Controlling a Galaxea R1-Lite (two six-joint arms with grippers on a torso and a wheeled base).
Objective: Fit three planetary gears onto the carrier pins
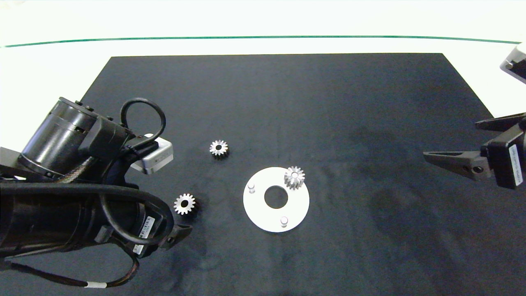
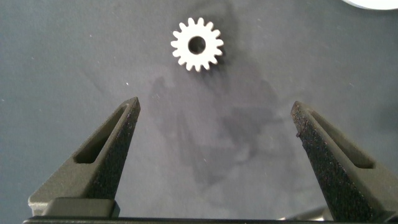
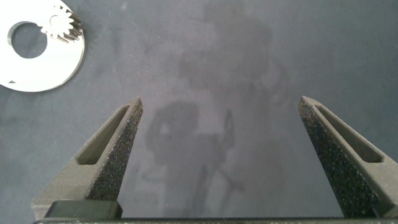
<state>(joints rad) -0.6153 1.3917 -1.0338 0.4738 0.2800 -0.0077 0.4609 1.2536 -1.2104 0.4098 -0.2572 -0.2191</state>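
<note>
Black matting (image 1: 328,123) covers the desk, with a pale border and a thin green line beyond its far edge. On it lies the white disc (image 1: 296,205) with its large centre hole and three upright carrier pins. One planetary gear (image 1: 294,177) already sits on the far pin; the pin toward the left arm (image 1: 251,188) and the near pin (image 1: 283,221) stand bare. Two loose gears lie flat on the mat: the near loose gear (image 1: 184,204) just beside the left arm's tip, and the far loose gear (image 1: 218,148) further back, well apart from the disc.

The left end effector (image 2: 214,115) hovers with its fingers spread wide and nothing between them; in its wrist view the near loose gear (image 2: 197,44) lies ahead of the fingertips, not yet between them. The right end effector (image 3: 217,115) is parked at the right edge of the mat, fingers also spread and empty, the disc (image 3: 56,68) off to one side in its view.

The step in hand looks like picking up that near gear. To do it well, the left arm should advance until the gear is centred between the pads, then descend so the pads meet the toothed flanks squarely near the mat. A level grip matters: a tilted gear will likely jam on a pin. Close gently, as the teeth may let it roll or slip.
</note>
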